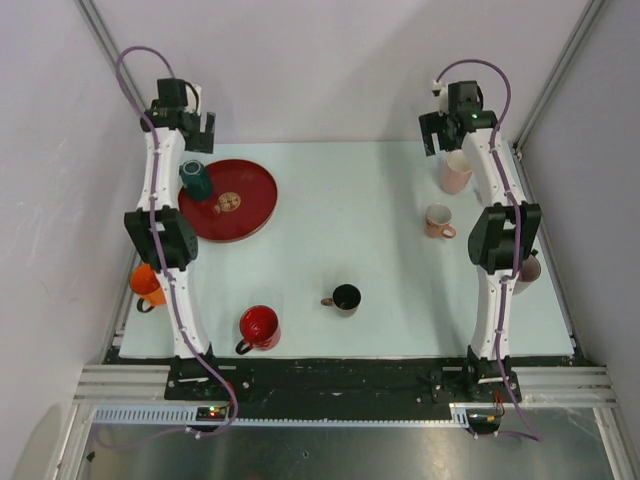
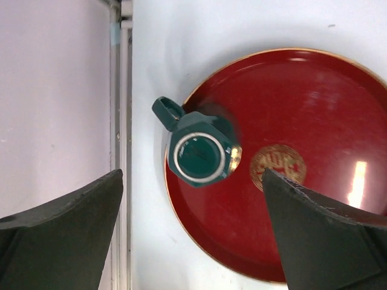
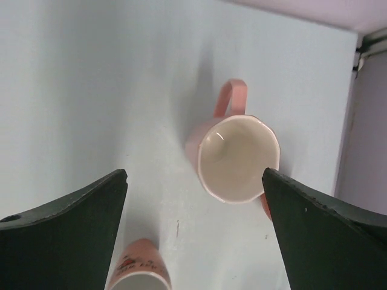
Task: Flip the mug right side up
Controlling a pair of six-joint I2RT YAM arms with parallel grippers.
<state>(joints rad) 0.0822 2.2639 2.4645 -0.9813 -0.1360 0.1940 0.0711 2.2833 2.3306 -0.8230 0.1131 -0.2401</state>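
A dark green mug (image 2: 199,154) stands upside down, base ring up, on the left edge of a round red tray (image 2: 314,103), handle pointing to the upper left. In the top view the green mug (image 1: 196,180) sits at the tray's (image 1: 245,190) left side. My left gripper (image 2: 192,172) is open and empty, hovering above the mug; in the top view it (image 1: 198,135) is at the far left. My right gripper (image 3: 195,172) is open and empty above an upright pale pink mug (image 3: 239,158), at the far right (image 1: 440,138).
A small pink mug (image 1: 437,221) stands in front of the tall pink one (image 1: 456,172). A dark mug (image 1: 345,297) and a red mug (image 1: 259,327) stand near the front. An orange mug (image 1: 148,283) is at the left edge, a mauve mug (image 1: 528,268) behind the right arm.
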